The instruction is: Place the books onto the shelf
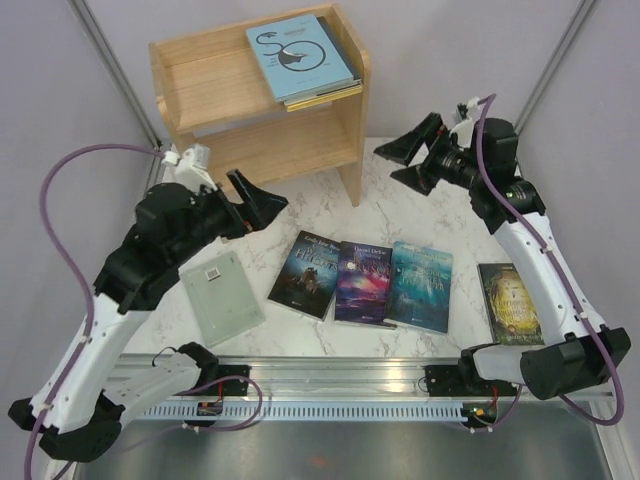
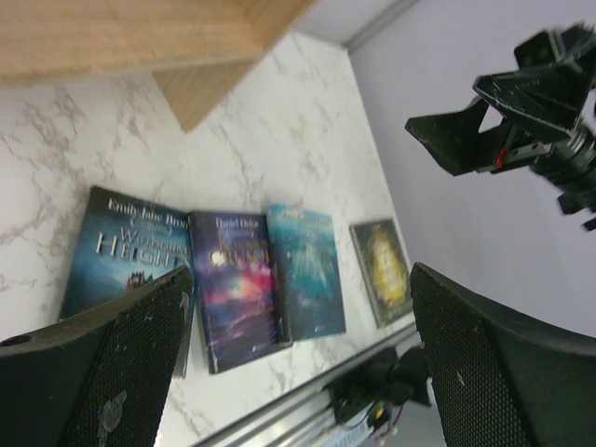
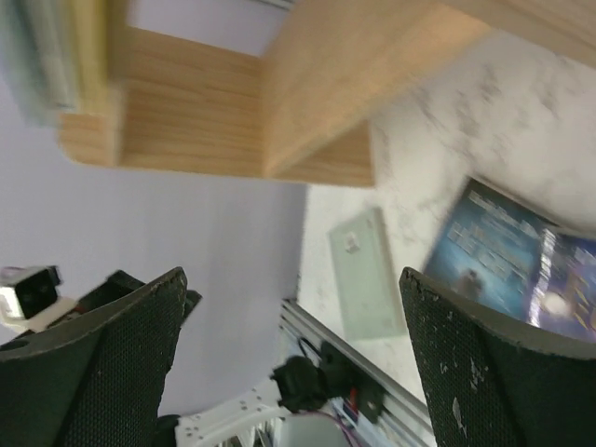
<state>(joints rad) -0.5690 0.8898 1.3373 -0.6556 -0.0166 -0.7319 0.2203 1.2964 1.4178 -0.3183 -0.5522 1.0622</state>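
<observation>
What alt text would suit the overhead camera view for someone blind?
Five books lie flat on a marble table between two robot arms, the left end effector and right end effector both open. Behind, a wooden shelf holds a light blue book atop others.

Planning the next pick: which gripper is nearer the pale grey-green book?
Left. The left gripper hangs open just past the pale grey-green book; the right gripper is far off, right of the shelf.

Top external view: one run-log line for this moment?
left gripper: open, empty | right gripper: open, empty | shelf: book stack on top, light blue uppermost | table: five books lying flat
</observation>
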